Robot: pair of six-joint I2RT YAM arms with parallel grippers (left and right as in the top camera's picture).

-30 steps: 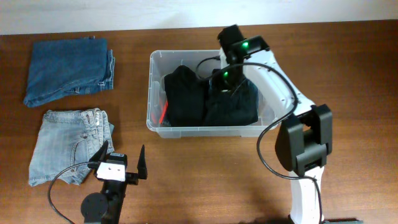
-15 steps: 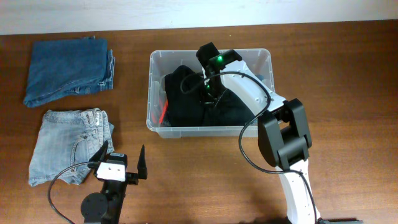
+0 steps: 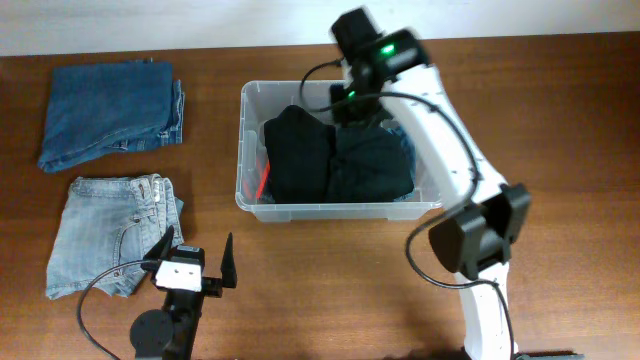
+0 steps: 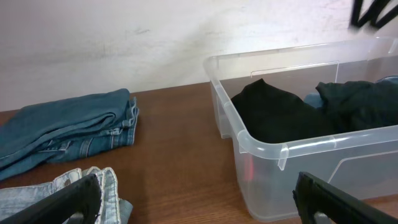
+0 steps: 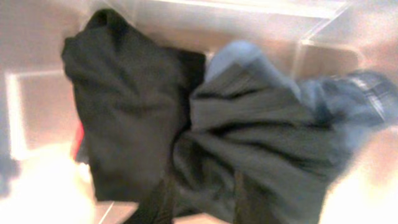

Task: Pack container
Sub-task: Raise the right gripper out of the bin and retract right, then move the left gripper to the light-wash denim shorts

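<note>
Two grippers to call. Bottom left of the overhead view, left gripper (image 3: 199, 242) sits parked, fingers spread wide and empty. Above it, at frame centre, is the container (image 3: 340, 211). It's clear thin plastic, which I'd judge light, rigid with some flex, and slick on the walls. Best hold is the rimmed edge at a short end. Inside, dark clothes (image 3: 300, 155) cover the floor, soft and adding little weight. At top centre, right gripper (image 5: 200, 186) hovers by the far rim, fingers a little apart, nothing seen pinched. Change: half a second back it was low mid-bin on the clothes, and now it's up and back. Left gripper hasn't budged.
</note>
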